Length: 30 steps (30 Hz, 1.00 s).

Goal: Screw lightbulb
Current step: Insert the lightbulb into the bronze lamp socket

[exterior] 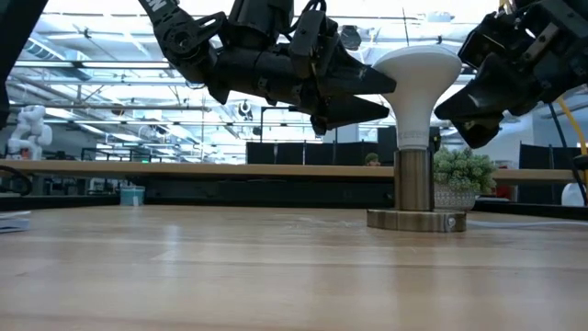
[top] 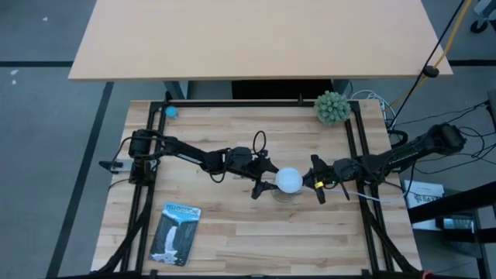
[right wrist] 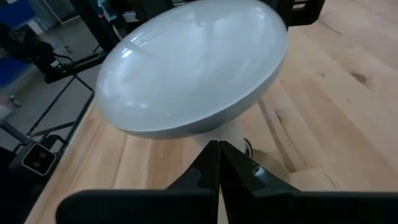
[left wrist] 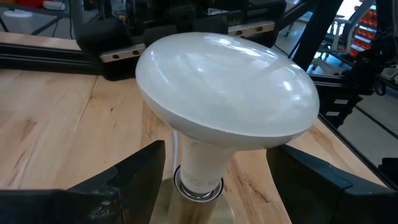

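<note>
The white lightbulb [top: 289, 180] stands upright at the table's middle, its neck [left wrist: 202, 165] down in a metal socket [exterior: 413, 179] on a round flat base [exterior: 415, 219]. My left gripper [top: 267, 184] comes from the table's left, nearly level and open. Its two fingers [left wrist: 134, 171] stand on either side of the neck below the globe, with gaps showing. My right gripper [top: 310, 180] comes from the table's right, shut, with its tips [right wrist: 219, 149] just under the globe's rim [right wrist: 205, 124]. My right gripper's shut fingertips [right wrist: 214, 155] point slightly downward at the bulb's neck from the table's right, right below the globe. I cannot tell whether they touch it.
A green spiky ball [top: 332, 107] sits at the far right corner, a small blue thing [top: 170, 112] at the far left. A blue and white package [top: 174, 232] lies near the front left. Black frame rails [top: 356, 147] run along the table's sides.
</note>
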Each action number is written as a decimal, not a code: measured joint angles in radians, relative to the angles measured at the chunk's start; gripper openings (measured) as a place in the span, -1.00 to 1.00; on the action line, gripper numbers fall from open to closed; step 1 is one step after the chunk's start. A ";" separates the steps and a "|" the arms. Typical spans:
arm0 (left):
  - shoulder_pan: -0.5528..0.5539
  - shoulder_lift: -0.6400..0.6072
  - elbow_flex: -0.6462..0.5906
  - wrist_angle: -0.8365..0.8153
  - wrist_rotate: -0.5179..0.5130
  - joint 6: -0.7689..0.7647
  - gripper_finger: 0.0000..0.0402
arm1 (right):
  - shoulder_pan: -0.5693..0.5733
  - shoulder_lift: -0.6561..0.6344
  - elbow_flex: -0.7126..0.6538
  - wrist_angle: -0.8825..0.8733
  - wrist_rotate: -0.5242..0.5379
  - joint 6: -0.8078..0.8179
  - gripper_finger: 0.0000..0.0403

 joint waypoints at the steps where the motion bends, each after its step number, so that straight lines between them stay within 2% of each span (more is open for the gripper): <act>1: 0.001 0.000 0.000 0.000 0.000 0.002 0.42 | 0.004 0.000 0.000 0.000 0.001 0.001 -1.00; 4: 0.002 0.000 0.000 0.000 0.000 0.003 0.42 | 0.012 -0.001 0.000 -0.040 0.016 -0.003 -1.00; 7: 0.002 0.000 0.000 0.000 0.004 0.003 0.42 | 0.012 -0.004 -0.001 -0.103 0.098 0.002 -1.00; 9: 0.002 0.000 0.000 -0.003 0.007 0.003 0.42 | 0.012 -0.004 -0.001 -0.099 0.162 -0.001 -1.00; 11: 0.002 0.000 0.000 -0.008 0.008 0.003 0.42 | 0.011 -0.004 -0.001 -0.049 0.181 -0.029 -1.00; 15: 0.002 0.000 0.000 -0.028 0.008 0.002 0.42 | 0.012 -0.004 -0.001 0.037 0.151 -0.089 -1.00; 30: 0.008 0.000 0.000 -0.028 0.005 0.003 0.42 | 0.012 -0.004 -0.001 0.024 0.104 -0.048 -1.00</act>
